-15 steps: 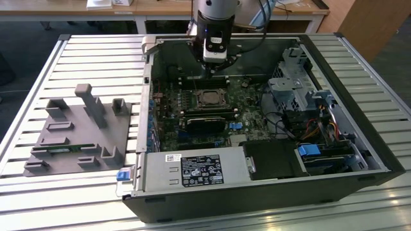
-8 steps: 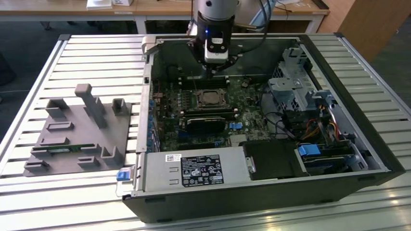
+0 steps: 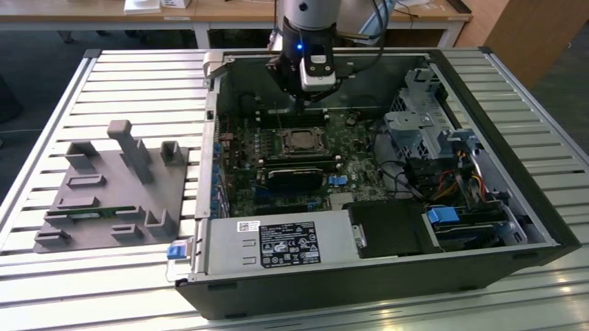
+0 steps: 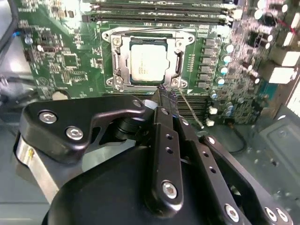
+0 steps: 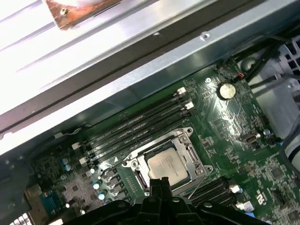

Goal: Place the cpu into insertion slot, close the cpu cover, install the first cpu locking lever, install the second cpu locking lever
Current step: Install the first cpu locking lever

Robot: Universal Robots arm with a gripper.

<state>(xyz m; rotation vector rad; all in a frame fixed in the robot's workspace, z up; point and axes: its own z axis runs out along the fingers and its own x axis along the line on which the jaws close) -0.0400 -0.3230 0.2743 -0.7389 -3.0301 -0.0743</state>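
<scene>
The cpu point(image 4: 148, 63) already lay in the insertion slot point(image 4: 121, 82), with the cpu cover point(image 4: 180, 55) seemingly down over its edges, while the gripper point(image 4: 165, 94), fingers pressed together and holding nothing, hovered just beside the socket, so I judged both locking levers left to do.

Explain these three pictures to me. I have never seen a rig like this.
The exterior view shows a robot arm reaching down into an open computer case lying on a slatted table. A grey holder block sits at the exterior view's left. Both wrist views come from cameras riding on the arm, looking past its black tool at the green circuit board. There the cpu lies in the insertion slot, with the cpu cover flat around it. The tool looks shut, holds nothing visible, and hovers beside the slot.
</scene>
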